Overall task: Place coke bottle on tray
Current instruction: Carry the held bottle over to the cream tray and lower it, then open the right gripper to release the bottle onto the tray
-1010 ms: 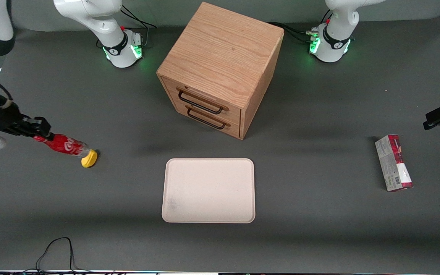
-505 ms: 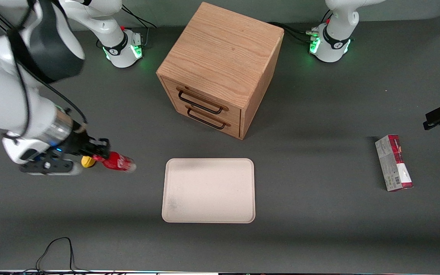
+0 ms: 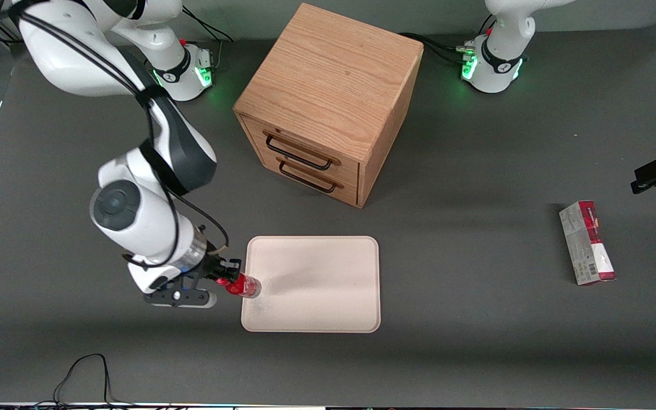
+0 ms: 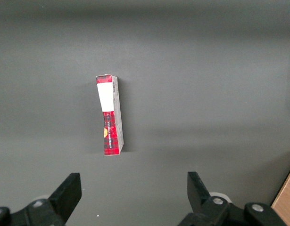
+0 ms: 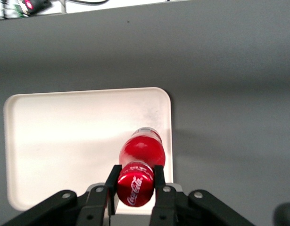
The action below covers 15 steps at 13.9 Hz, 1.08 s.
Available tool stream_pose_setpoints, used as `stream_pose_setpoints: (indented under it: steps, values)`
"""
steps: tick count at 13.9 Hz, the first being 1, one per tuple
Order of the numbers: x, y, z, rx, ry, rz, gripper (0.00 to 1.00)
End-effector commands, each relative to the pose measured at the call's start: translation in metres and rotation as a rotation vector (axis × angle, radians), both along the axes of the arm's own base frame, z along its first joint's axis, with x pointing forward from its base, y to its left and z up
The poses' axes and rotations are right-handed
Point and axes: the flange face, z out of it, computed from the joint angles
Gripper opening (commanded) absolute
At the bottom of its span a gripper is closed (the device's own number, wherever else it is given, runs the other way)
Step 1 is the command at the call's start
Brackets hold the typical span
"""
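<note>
The hand (image 3: 226, 281) sits low at the tray's (image 3: 328, 285) short edge on the working arm's end, its two fingers (image 5: 160, 181) closed tight on the neck of the coke bottle (image 3: 241, 285), just under the red cap (image 5: 135, 190). The bottle is carried nearly upright, cap at the hand and base pointing down over the tray. From the front view its clear base overlaps the tray's rim near the middle of that short edge; from the wrist view the bottle (image 5: 141, 153) hangs over the tray's (image 5: 64, 141) inner floor, close to one short rim. Whether the base is touching the tray I cannot tell.

The tray is bare across nearly all its flat cream floor, so there is plenty of open room inward from the bottle toward the parked arm's end. Its rounded corners and low rim show all the way round.

Farther from the front camera than the tray stands a wooden drawer cabinet (image 3: 328, 102), well apart from it, with a clear strip of grey surface (image 3: 476, 341) between the two. A red-and-grey carton (image 3: 586, 242) lies far off toward the parked arm's end, also seen in the left wrist view (image 4: 110, 115). A black cable (image 3: 83, 370) loops at the surface's edge nearest the front camera.
</note>
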Motion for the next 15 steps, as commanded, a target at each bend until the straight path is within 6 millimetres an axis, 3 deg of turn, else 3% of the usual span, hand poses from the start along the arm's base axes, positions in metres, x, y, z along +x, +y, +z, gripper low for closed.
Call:
stream_pose_setpoints:
  steps: [1,7,8,9,10,13,15]
  values:
    - [0.012,0.007,-0.016,0.000,-0.046,-0.014,0.00]
    - [0.012,0.012,-0.045,0.001,-0.069,0.008,0.00]
    - [0.012,0.012,-0.049,0.003,-0.070,0.007,0.11]
    - [0.011,0.013,-0.051,0.005,-0.069,0.004,0.58]
    - [0.011,0.013,-0.052,0.004,-0.082,0.005,0.98]
    - [0.013,0.013,-0.047,0.008,-0.095,-0.007,1.00]
    - [0.016,0.012,-0.031,0.014,-0.121,-0.009,1.00]
